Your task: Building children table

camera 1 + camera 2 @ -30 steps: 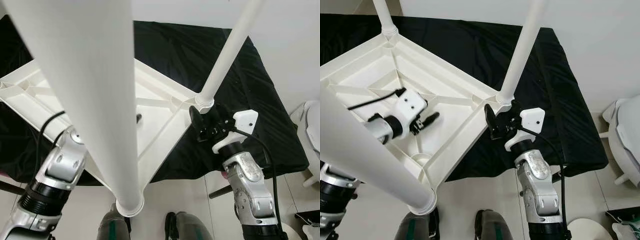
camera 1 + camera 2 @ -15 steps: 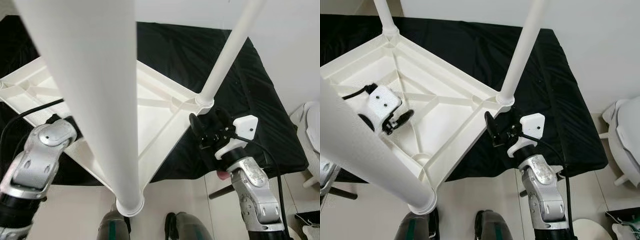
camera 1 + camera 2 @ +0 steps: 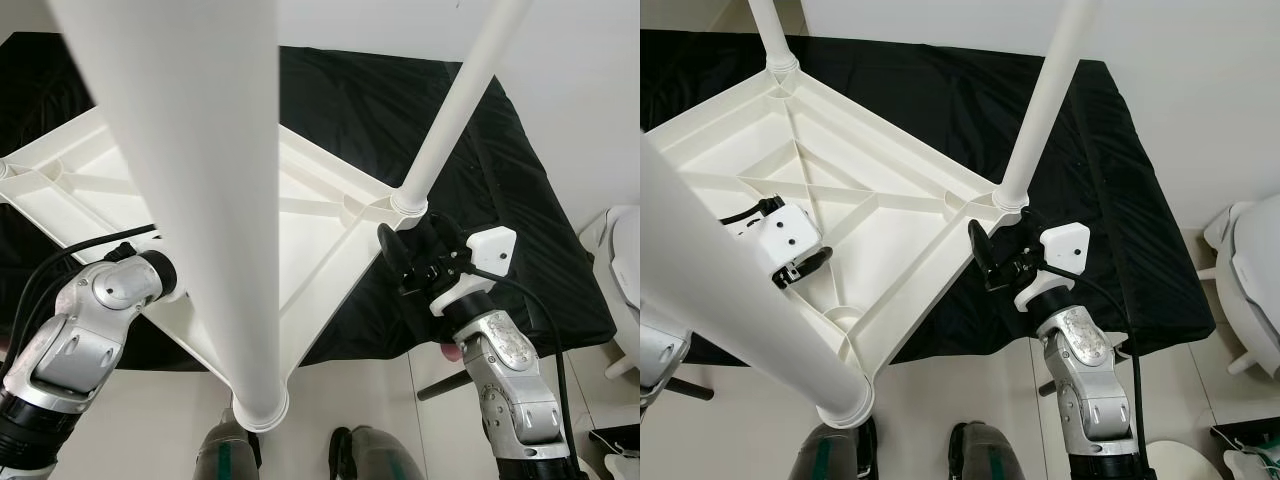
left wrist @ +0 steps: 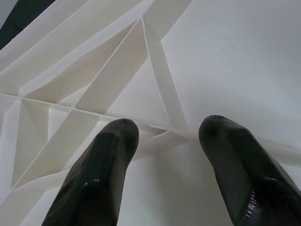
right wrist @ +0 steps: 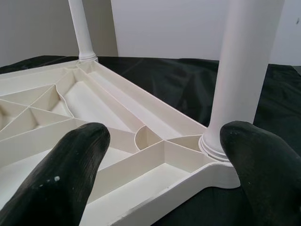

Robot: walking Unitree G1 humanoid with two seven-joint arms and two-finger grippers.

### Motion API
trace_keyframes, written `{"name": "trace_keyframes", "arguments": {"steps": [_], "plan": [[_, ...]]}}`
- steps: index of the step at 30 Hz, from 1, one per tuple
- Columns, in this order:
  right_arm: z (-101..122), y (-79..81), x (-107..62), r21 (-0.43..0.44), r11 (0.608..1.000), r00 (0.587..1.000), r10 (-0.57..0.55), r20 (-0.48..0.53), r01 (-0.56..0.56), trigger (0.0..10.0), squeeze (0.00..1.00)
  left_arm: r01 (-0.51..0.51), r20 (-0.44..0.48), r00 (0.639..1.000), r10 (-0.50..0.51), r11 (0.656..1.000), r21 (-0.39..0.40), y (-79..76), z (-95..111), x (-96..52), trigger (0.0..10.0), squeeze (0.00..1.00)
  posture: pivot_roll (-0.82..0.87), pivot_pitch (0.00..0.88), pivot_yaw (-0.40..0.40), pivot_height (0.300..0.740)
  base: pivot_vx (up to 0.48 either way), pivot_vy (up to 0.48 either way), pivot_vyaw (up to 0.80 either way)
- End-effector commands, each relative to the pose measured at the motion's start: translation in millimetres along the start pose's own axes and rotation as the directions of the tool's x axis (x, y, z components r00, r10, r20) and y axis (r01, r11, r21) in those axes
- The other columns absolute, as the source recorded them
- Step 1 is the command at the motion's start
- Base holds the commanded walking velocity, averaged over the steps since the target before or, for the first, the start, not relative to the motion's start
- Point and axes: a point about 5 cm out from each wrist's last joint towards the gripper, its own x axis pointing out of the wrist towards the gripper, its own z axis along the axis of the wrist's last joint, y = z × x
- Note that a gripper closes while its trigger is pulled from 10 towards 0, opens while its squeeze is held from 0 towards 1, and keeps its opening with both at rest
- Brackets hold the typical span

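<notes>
A white plastic children's table (image 3: 890, 190) lies upside down on a black cloth (image 3: 1120, 200), its ribbed underside facing up. White legs stand in its near corner (image 3: 730, 310), right corner (image 3: 1045, 100) and far corner (image 3: 768, 30). My left gripper (image 3: 808, 266) hovers open just above the ribs of the underside (image 4: 155, 70), nothing between its fingers (image 4: 108, 160). At the right corner my right gripper (image 3: 985, 255) is open, level with the table's rim. In the right wrist view the right corner leg's base (image 5: 221, 141) stands just beyond the fingers (image 5: 70, 169).
The black cloth covers a low platform whose front edge is close to my feet (image 3: 980, 450). A white rounded object (image 3: 1250, 270) stands on the tiled floor at the right. The thick near leg blocks much of the left eye view.
My left gripper has drawn back across the underside, from near the middle toward the near-left side. The right gripper has stayed by the right corner.
</notes>
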Motion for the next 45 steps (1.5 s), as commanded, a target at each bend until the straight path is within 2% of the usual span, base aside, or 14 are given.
{"name": "trace_keyframes", "arguments": {"steps": [1, 4, 7, 13, 19, 24, 27, 32, 36, 38, 39, 45], "plan": [[0, -2.4, -0.4, 0.007, 1.0, 1.0, -0.001, -0.007, 0.001, 10.0, 0.0, 0.001, -0.081, 0.997, -0.003, 1.0, -0.018, -6.9, -15, 4.9, 10.0, 0.0, -0.05, 0.099, -0.046, 0.74, 0.0, 0.0, 0.0], [0, -2.9, -1.0, 0.006, 1.0, 1.0, -0.001, -0.009, 0.001, 10.0, 0.0, -0.005, -0.094, 0.996, 0.004, 1.0, -0.014, -4.7, -18, 2.1, 10.0, 0.0, -0.05, 0.102, -0.049, 0.74, 0.0, 0.0, 0.0], [0, -3.2, -1.2, 0.005, 1.0, 1.0, -0.001, -0.011, 0.001, 10.0, 0.0, -0.027, -0.106, 0.994, 0.024, 0.999, -0.028, 3.4, -22, -7.1, 10.0, 0.0, -0.05, 0.102, -0.05, 0.74, 0.0, 0.0, 0.0], [-1, -2.1, -0.3, 0.009, 1.0, 1.0, 0.001, -0.011, -0.001, 10.0, 0.0, -0.055, -0.119, 0.992, 0.051, 0.998, -0.033, 9.9, -24, -12.7, 10.0, 0.0, -0.04, 0.101, -0.047, 0.74, 0.0, 0.0, 0.0], [-2, -0.1, -0.7, 0.013, 1.0, 1.0, 0.009, -0.015, -0.009, 10.0, 0.0, -0.051, -0.156, 0.986, 0.05, 0.999, -0.005, 8.9, -31, -18.3, 10.0, 0.0, -0.04, 0.1, -0.045, 0.74, 0.0, 0.0, 0.0], [-2, 0.1, -1.8, 0.013, 1.0, 1.0, 0.011, -0.019, -0.011, 10.0, 0.0, -0.075, -0.187, 0.98, 0.073, 0.997, -0.005, 14.3, -38, -22.3, 10.0, 0.0, -0.04, 0.1, -0.049, 0.74, 0.0, 0.0, 0.0], [-2, 0.2, -1.7, 0.013, 1.0, 1.0, 0.016, -0.021, -0.016, 10.0, 0.0, -0.058, -0.188, 0.981, 0.058, 0.998, 0.004, 10.1, -38, -21.7, 10.0, 0.0, -0.04, 0.098, -0.053, 0.74, 0.0, 0.0, 0.0], [-1, -0.2, 0.2, 0.01, 1.0, 0.999, 0.026, -0.02, -0.026, 10.0, 0.0, -0.032, -0.144, 0.989, 0.031, 0.999, -0.005, -1.0, -30, -13.1, 10.0, 0.0, -0.04, 0.094, -0.059, 0.74, 0.0, 0.0, 0.0], [0, -0.8, 0.6, 0.006, 0.999, 0.999, 0.036, -0.02, -0.036, 10.0, 0.0, 0.013, -0.086, 0.996, -0.014, 1.0, -0.013, -18.4, -16, 3.9, 10.0, 0.0, -0.05, 0.091, -0.064, 0.74, 0.0, 0.0, 0.0], [0, -1.0, 0.2, 0.005, 0.999, 0.999, 0.037, -0.02, -0.037, 10.0, 0.0, 0.018, -0.075, 0.997, -0.02, 1.0, -0.016, -21.4, -13, 7.6, 10.0, 0.0, -0.06, 0.09, -0.065, 0.74, 0.0, 0.0, 0.0], [1, -1.2, -0.3, 0.002, 0.999, 0.999, 0.038, -0.02, -0.038, 10.0, 0.0, 0.024, -0.046, 0.999, -0.025, 0.999, -0.031, -27.2, -5, 18.6, 10.0, 0.0, -0.07, 0.09, -0.064, 0.74, 0.0, 0.0, 0.0], [2, 0.2, -0.8, 0.006, 0.999, 0.999, 0.036, -0.018, -0.036, 10.0, 0.0, 0.009, -0.002, 1.0, -0.009, 0.997, -0.071, -36.7, 10, 38.5, 10.0, 0.0, -0.07, 0.087, -0.058, 0.74, 0.0, 0.0, 0.0]]}}
